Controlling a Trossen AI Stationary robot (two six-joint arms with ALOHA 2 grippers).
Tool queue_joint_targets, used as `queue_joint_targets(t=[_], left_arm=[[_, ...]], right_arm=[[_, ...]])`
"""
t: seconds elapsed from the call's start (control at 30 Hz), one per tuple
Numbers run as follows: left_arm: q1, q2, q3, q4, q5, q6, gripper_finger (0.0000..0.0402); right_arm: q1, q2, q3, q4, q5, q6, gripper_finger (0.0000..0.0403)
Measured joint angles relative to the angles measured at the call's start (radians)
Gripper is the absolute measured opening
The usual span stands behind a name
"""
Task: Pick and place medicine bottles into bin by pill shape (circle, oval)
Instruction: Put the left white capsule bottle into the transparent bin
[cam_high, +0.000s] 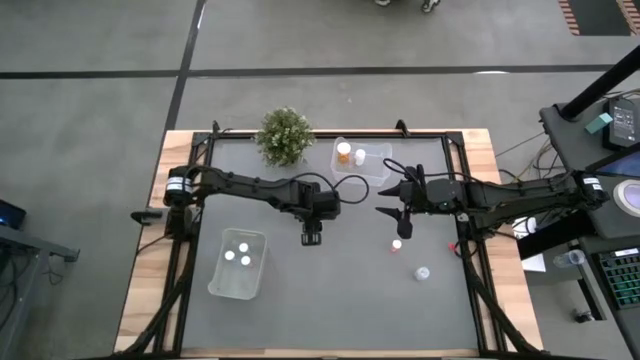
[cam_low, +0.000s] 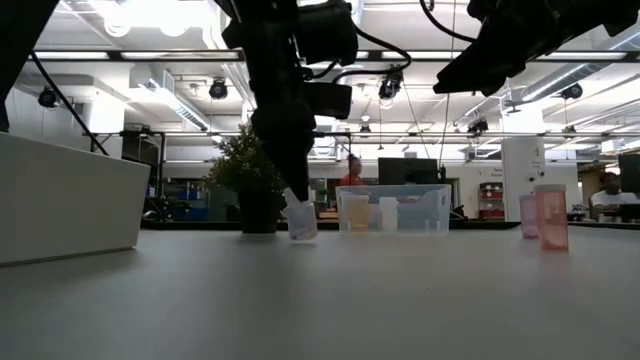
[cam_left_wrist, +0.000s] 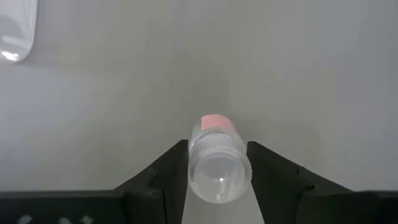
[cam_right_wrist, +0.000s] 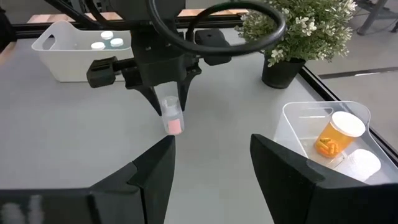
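High view: the left gripper (cam_high: 312, 237) sits mid-table, at 3 o'clock of the white bin (cam_high: 238, 263); the right gripper (cam_high: 392, 213) hangs nearby, fingers apart. Left wrist view: its fingers (cam_left_wrist: 163, 173) clamp a clear bottle (cam_left_wrist: 217, 160) with a pink base. Right wrist view: that bottle (cam_right_wrist: 172, 116) hangs tilted just above the tabletop (cam_right_wrist: 74, 137)

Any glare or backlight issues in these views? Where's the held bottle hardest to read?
Low view: bright ceiling lights backlight the arms into silhouettes, so the left gripper and its bottle read dim. Left wrist view: flat, even light, bottle clear between the fingers. High view: even light, bottle hidden under the gripper.
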Motion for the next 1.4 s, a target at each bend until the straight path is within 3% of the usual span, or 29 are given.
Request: queue_joint_targets(t=[0.4, 0.63, 0.8, 1.07, 1.2, 1.4], left_arm=[[0.000, -0.019, 0.000, 0.007, -0.008, 0.051, 0.0214], [-0.012, -0.118, 0.000, 0.005, -0.031, 0.050, 0.0219], [-0.060, -0.204, -0.012, 0.037, -0.105, 0.072, 0.0219], [-0.152, -0.365, -0.188, 0.403, -0.132, 0.253, 0.0219], [-0.160, -0.472, -0.307, 0.556, -0.133, 0.323, 0.0219], [-0.158, -0.649, -0.515, 0.777, -0.167, 0.374, 0.0219]], right_arm=[[0.000, 0.000, 0.000, 0.000, 0.000, 0.035, 0.0201], [0.000, 0.001, 0.000, 0.003, 0.000, 0.087, 0.0201], [0.000, 0.003, 0.000, 0.004, 0.000, 0.133, 0.0201], [0.000, 0.126, 0.000, 0.135, 0.000, 0.136, 0.0201], [0.000, 0.221, 0.003, 0.253, 0.000, 0.113, 0.0201], [-0.003, 0.360, 0.085, 0.267, 0.001, 0.095, 0.0201]])
